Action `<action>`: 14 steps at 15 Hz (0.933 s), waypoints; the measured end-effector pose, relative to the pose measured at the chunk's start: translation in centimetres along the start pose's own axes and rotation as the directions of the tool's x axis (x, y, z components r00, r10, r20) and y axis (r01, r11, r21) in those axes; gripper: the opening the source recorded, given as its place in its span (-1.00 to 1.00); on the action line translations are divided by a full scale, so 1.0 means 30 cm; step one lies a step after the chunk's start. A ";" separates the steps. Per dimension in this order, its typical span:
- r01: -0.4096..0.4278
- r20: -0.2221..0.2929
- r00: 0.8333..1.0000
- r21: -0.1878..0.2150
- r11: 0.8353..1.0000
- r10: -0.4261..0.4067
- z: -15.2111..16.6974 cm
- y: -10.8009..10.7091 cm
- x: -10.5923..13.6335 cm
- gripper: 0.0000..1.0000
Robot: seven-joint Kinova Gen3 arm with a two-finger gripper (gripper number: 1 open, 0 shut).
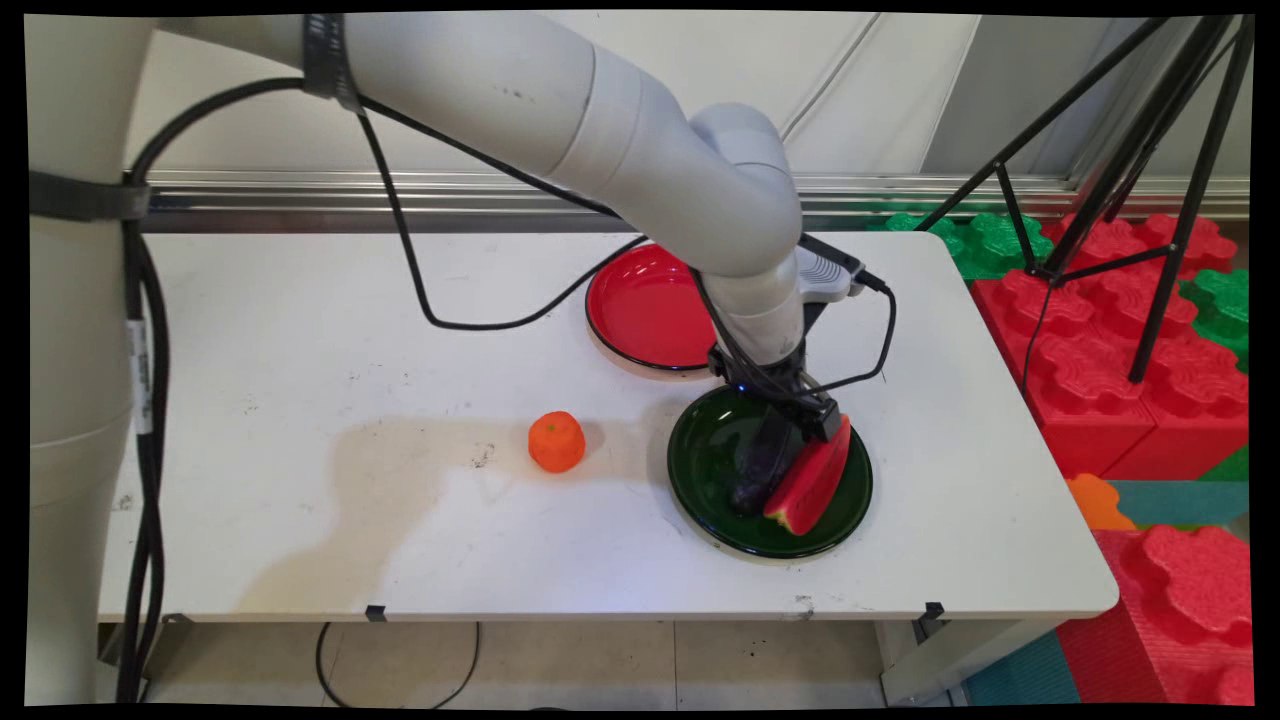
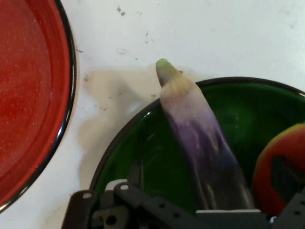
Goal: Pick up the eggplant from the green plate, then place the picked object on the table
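Note:
My gripper [image 1: 793, 425] hangs low over a dark green plate [image 1: 700, 470] at the table's right middle. It is open, with its jaws on either side of a purple eggplant [image 1: 758, 470]. The eggplant stands tilted, its lower end down in the plate. In the hand view the eggplant [image 2: 200, 138] runs up between the fingers [image 2: 115, 185], its pale green tip over the green plate's rim [image 2: 119, 143]. A red watermelon slice [image 1: 812, 478] leans in the plate right beside the eggplant, close to my right finger; the watermelon slice [image 2: 269, 167] shows at the hand view's right edge.
A red plate [image 1: 645, 305] lies just behind the green one, partly under the arm. A small orange [image 1: 556, 441] sits on the table to the left. Red and green foam blocks [image 1: 1100, 330] and a black tripod [image 1: 1150, 150] stand off the table's right side.

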 end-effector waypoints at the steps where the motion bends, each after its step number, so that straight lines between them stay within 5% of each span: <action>1: 0.007 0.003 1.000 0.001 1.000 -0.007 0.010 0.002 0.002 1.00; 3: 0.020 0.006 1.000 0.003 1.000 -0.020 0.024 0.004 0.006 1.00; 4: 0.024 0.007 1.000 0.004 1.000 -0.024 0.026 0.005 0.007 -1.00; 14: 0.059 -0.008 0.998 0.015 0.998 -0.059 -0.013 0.006 0.025 -1.00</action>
